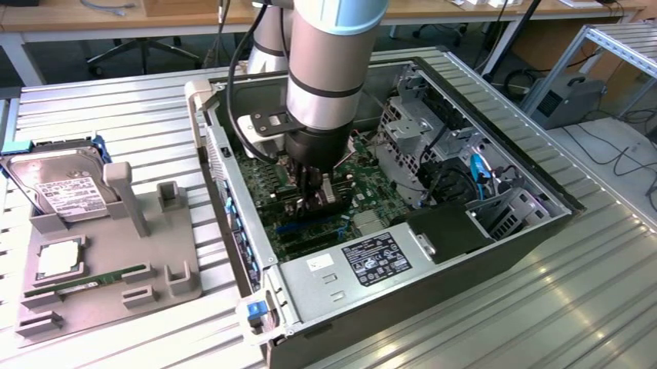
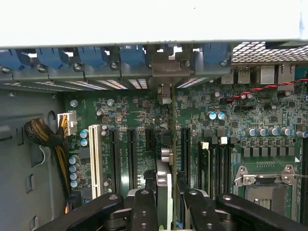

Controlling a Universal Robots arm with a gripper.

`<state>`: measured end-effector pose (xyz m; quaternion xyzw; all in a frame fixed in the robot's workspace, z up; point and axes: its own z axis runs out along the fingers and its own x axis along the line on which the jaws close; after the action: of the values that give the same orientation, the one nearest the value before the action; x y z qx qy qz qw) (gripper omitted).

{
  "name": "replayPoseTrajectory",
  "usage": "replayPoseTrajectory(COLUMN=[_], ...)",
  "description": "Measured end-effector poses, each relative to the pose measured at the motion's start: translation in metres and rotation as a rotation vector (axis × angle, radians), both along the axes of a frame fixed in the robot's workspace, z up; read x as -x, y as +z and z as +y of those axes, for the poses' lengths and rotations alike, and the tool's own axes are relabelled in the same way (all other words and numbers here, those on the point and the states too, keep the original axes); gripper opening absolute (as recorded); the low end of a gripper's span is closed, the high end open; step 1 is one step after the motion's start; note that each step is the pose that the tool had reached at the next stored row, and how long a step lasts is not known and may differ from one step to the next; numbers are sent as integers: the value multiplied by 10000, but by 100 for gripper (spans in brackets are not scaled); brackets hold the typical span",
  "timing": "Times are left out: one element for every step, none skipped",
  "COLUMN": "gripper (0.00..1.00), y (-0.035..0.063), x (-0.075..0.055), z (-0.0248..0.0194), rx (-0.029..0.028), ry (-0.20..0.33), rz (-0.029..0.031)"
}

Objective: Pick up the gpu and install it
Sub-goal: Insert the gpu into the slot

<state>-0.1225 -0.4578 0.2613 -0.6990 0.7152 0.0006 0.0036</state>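
Note:
The gpu point(image 2: 165, 185) stands on edge between my fingers point(image 2: 144, 211), seen edge-on, running toward the rear wall of the open computer case point(image 1: 221, 154). Its silvery metal end point(image 2: 165, 72) sits at the row of blue-clipped rear slot openings. My gripper point(image 2: 166, 204) is shut on the gpu, low over the green motherboard point(image 2: 120, 120), among the black expansion slots. In the exterior view the gripper point(image 1: 311, 201) reaches straight down into the case with the gpu point(image 1: 331, 192) in it. I cannot tell whether the card's lower edge is seated in a slot.
A grey holder point(image 1: 134, 284) at the exterior view's left carries a hard drive point(image 1: 61, 184), a processor point(image 1: 60, 257) and a green memory stick point(image 1: 88, 280). Inside the case are a drive cage point(image 1: 411, 131), a power supply point(image 1: 375, 257) and braided cables point(image 2: 41, 134).

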Motion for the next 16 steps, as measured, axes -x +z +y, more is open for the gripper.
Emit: replayPoseTrajectory(gripper=[27,27,27,27,27,27,27,27,27,27,27,27,27,27,27,27], y=[0,0,0,0,0,0,0,0,0,0,0,1,6,8,8,8], x=[0,1,3,4,6,6,6,6,6,6,6,6,6,6,6,6], z=[0,0,0,0,0,0,0,0,0,0,0,1,0,1,1,1], rx=[0,0,0,0,0,0,0,0,0,0,0,0,1,-2,-2,-2], ry=[4,9,17,26,36,55,79,123,178,218,225,226,227,228,228,228], rz=[0,-1,-1,0,0,0,0,0,0,0,0,0,1,-2,-2,-2])
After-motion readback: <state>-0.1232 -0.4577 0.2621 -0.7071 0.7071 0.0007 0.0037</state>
